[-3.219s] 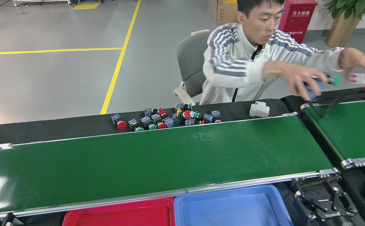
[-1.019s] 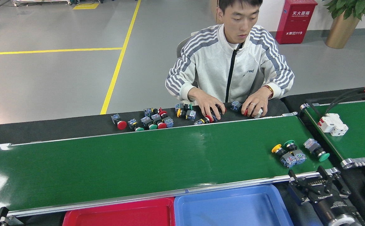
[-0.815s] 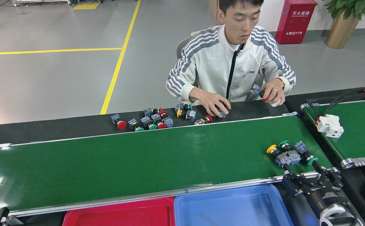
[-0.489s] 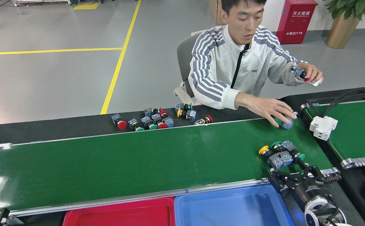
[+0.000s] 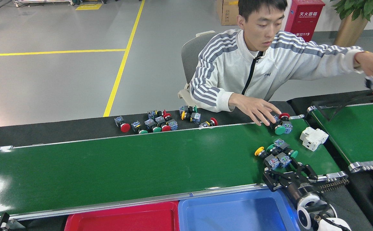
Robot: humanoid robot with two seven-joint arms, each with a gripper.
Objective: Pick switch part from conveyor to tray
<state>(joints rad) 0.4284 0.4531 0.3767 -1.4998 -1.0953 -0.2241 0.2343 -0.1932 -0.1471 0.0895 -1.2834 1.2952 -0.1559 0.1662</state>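
Three switch parts (image 5: 276,154) — yellow- and green-capped, blue-grey bodies — before the right gripper's (image 5: 287,171) spread jaws.

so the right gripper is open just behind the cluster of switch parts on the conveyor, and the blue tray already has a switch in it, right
Not quite: the blue tray is empty in the head view. The rest holds: the right gripper is open just on the near side of the cluster of switch parts on the conveyor.
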